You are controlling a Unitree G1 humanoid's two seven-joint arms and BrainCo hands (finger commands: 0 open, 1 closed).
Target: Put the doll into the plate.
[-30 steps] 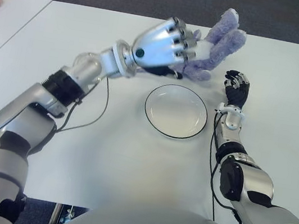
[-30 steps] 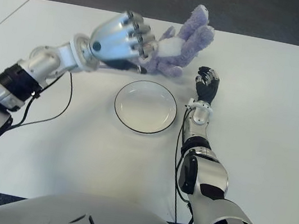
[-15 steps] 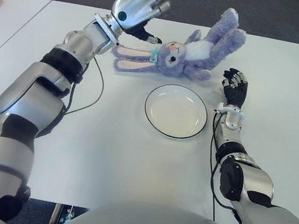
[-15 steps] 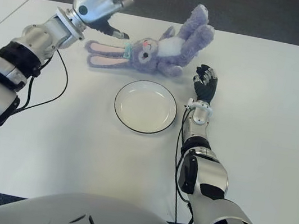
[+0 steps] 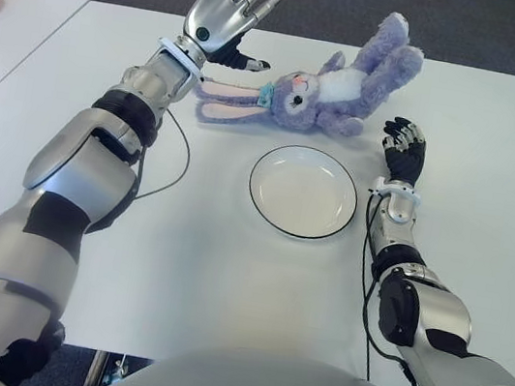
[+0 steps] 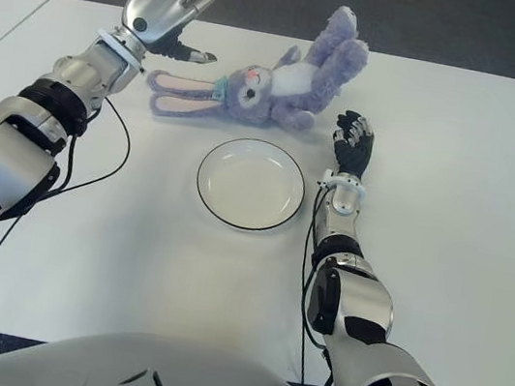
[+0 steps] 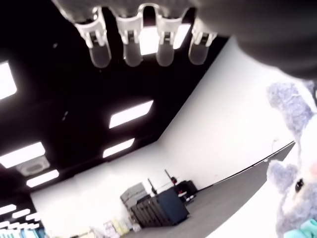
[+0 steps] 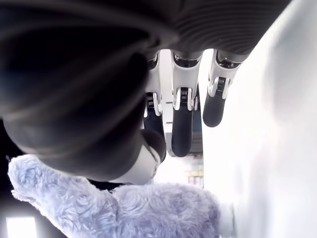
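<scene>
doll (image 5: 323, 91) lies beyond plate (image 5: 303, 190), left robot hand (image 5: 231, 3) spread empty, right robot hand (image 5: 405, 146) relaxed beside plate.

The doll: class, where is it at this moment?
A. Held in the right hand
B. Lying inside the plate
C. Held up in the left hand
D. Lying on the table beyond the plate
D: the doll lies on the table beyond the empty plate; the left hand is open above its ears.
</scene>
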